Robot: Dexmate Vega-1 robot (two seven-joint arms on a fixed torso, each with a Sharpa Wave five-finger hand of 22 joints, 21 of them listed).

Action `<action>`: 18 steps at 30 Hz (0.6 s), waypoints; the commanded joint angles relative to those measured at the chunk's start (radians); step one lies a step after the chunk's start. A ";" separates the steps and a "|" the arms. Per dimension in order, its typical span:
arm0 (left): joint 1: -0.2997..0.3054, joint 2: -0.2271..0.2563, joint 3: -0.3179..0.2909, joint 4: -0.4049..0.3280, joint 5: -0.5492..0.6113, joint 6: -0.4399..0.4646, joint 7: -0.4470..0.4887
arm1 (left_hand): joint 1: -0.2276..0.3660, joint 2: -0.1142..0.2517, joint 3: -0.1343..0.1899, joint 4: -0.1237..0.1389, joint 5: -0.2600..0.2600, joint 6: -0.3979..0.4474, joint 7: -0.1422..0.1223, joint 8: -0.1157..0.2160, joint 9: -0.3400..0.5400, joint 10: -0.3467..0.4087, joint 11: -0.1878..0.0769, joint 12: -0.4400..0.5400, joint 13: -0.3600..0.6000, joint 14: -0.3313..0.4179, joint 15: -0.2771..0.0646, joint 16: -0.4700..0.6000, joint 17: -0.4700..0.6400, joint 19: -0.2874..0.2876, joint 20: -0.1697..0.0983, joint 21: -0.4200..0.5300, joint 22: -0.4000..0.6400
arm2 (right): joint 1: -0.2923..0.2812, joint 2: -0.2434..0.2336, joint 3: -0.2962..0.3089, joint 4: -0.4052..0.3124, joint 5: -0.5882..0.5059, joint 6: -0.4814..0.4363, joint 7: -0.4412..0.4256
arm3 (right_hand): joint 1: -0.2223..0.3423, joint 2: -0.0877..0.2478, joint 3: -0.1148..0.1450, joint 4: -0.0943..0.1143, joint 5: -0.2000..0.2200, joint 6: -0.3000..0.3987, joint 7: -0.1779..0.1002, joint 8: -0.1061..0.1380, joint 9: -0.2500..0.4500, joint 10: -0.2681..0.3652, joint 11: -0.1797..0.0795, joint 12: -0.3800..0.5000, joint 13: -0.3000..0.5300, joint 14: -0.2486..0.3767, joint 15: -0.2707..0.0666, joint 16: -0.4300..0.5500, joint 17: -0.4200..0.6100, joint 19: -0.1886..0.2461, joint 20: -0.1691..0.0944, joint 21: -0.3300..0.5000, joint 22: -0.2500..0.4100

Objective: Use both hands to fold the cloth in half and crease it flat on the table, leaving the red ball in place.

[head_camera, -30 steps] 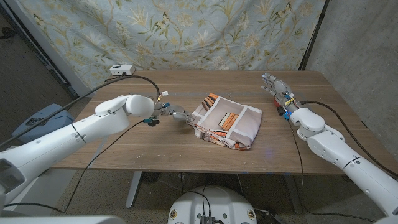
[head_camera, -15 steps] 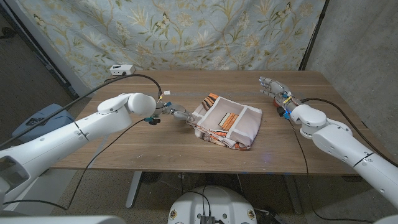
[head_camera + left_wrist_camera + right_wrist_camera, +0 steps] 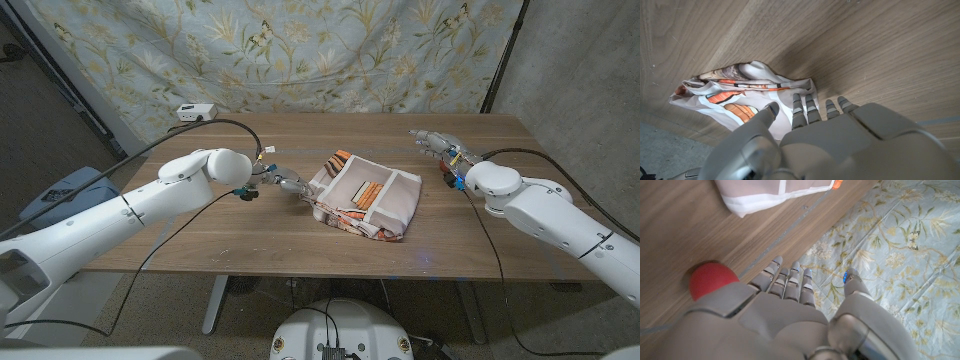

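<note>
The patterned cloth [image 3: 366, 197] lies bunched and partly folded at the table's middle, white side up with orange stripes showing. My left hand [image 3: 284, 183] reaches to its left corner; in the left wrist view the fingertips [image 3: 801, 101] touch the cloth [image 3: 735, 92] edge and the thumb hovers over it, without a clear grip. Over the table's back right my right hand [image 3: 436, 141] is held up with fingers apart, holding nothing. The right wrist view has the red ball [image 3: 709, 279] on the wood just beside that hand [image 3: 785, 297], with the cloth's white edge [image 3: 765, 195] further off.
A small white device [image 3: 196, 112] sits at the table's back left corner. A black cable [image 3: 200, 130] arcs over my left arm. A floral curtain [image 3: 300, 50] hangs behind the table. Bare wood lies in front of the cloth.
My right hand has swung a little towards the table's middle, and its forearm has turned with it. The left hand and the cloth have stayed as they were.
</note>
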 commanded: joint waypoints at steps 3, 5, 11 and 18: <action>0.011 0.001 -0.007 -0.015 -0.011 0.013 -0.002 | -0.005 0.001 0.011 -0.003 0.008 0.011 -0.001 -0.004 0.004 0.009 -0.001 0.002 0.002 0.007 0.001 0.003 -0.002 -0.010 0.001 0.005 0.001 | 0.132 -0.060 -0.111 -0.130 -0.080 -0.366 -0.013 | 0.033 -0.010 0.009 -0.005 -0.002 0.029 0.010 0.010 0.003 0.034 0.000 0.010 0.005 0.031 0.006 0.005 -0.001 0.008 0.009 0.006 0.001; 0.009 0.004 -0.004 -0.012 -0.008 -0.001 -0.003 | -0.005 0.002 0.012 -0.004 0.008 0.012 0.000 -0.004 0.004 0.010 -0.001 0.002 0.002 0.007 0.001 0.003 -0.002 -0.010 0.001 0.006 0.001 | 0.160 -0.067 -0.136 -0.142 -0.092 -0.409 0.004 | 0.038 -0.013 0.009 -0.005 -0.003 0.032 0.016 0.011 0.003 0.040 0.003 0.011 0.005 0.037 0.009 0.006 -0.001 0.013 0.008 0.008 0.001; 0.002 0.003 0.002 -0.014 0.006 -0.009 -0.012 | -0.004 0.002 0.015 -0.007 0.009 0.017 -0.003 -0.004 0.004 0.013 0.000 0.002 0.002 0.010 0.000 0.002 -0.003 -0.011 0.000 0.007 0.001 | 0.205 -0.071 -0.170 -0.162 -0.114 -0.493 0.024 | 0.048 -0.024 0.008 -0.003 -0.005 0.041 0.028 0.012 0.003 0.058 0.010 0.014 0.007 0.050 0.019 0.008 -0.001 0.020 0.013 0.009 0.001; -0.016 -0.016 0.017 0.003 0.020 -0.014 -0.028 | -0.001 0.004 0.020 -0.012 0.011 0.021 -0.004 -0.005 0.004 0.018 -0.005 0.001 0.002 0.012 -0.004 0.002 -0.005 -0.010 -0.003 0.008 0.001 | 0.274 -0.059 -0.190 -0.192 -0.083 -0.635 0.067 | 0.058 -0.037 0.005 0.000 -0.009 0.037 0.047 0.007 0.004 0.058 0.020 0.011 0.012 0.062 0.030 0.009 -0.001 0.015 0.030 0.006 0.001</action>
